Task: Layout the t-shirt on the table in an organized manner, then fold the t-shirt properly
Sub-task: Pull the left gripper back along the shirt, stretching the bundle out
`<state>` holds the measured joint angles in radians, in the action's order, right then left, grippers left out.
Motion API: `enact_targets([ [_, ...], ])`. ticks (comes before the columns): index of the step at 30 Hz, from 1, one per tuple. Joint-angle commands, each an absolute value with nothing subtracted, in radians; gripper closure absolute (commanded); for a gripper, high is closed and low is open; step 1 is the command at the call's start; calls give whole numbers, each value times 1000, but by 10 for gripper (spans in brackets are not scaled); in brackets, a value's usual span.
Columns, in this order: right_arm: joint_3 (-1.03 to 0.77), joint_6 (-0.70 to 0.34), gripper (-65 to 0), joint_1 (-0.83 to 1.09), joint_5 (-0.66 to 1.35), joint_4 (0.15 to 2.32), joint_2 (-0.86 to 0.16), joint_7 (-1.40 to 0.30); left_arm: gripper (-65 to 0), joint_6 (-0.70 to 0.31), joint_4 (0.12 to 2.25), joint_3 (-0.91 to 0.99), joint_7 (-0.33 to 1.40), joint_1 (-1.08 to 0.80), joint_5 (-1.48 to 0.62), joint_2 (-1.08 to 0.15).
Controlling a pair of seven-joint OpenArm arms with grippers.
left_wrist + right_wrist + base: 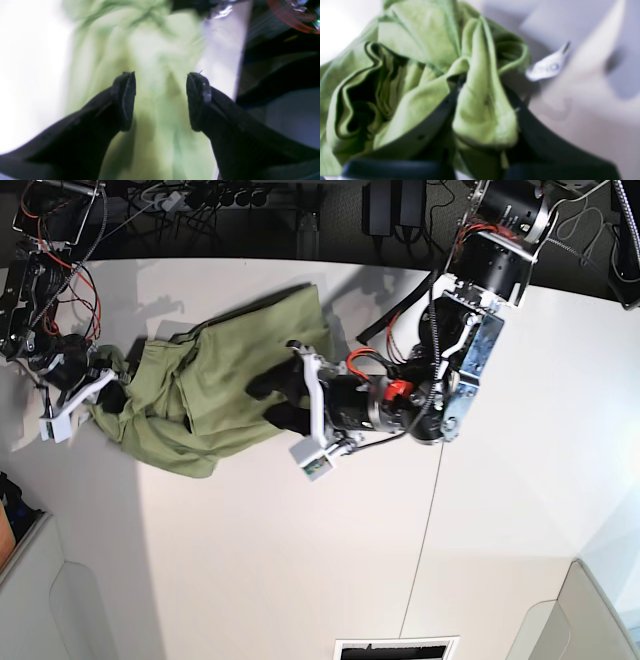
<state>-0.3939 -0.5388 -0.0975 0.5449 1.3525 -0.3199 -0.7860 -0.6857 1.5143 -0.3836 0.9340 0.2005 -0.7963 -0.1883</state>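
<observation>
T-shirt cloth fills my left wrist view, blurred pale green on the white counter, with my left fingers half open above it, holding nothing. My right wrist view alone shows my right fingers clamped on a bunched fold beside a white tag, its writing too blurred to read. From the base view, the shirt lies rumpled from the counter's left to its middle.

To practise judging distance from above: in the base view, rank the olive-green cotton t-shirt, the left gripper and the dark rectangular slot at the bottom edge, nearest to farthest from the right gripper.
1. olive-green cotton t-shirt: clamped in the right gripper, at the view's left.
2. left gripper: half open, over the shirt's right side.
3. dark rectangular slot: bottom edge, farthest.
</observation>
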Motion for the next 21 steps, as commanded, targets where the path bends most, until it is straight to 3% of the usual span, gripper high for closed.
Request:
enact_targets([
  [1,-398,-546,0,-128,561,1367,-346,-759,-350,-698,1532,-361,925,196,-827,-212],
  [9,-399,-546,0,-174,565,1367,-374,-760,-350,-698,1532,-214,924,47,-938,-332],
  [16,-399,-546,0,-174,569,1367,-373,-772,-348,-698,1532,-204,918,30,-928,-315],
  [21,-399,-548,0,-174,653,1367,-374,-808,-348,-698,1532,-204,889,30,-800,-246],
])
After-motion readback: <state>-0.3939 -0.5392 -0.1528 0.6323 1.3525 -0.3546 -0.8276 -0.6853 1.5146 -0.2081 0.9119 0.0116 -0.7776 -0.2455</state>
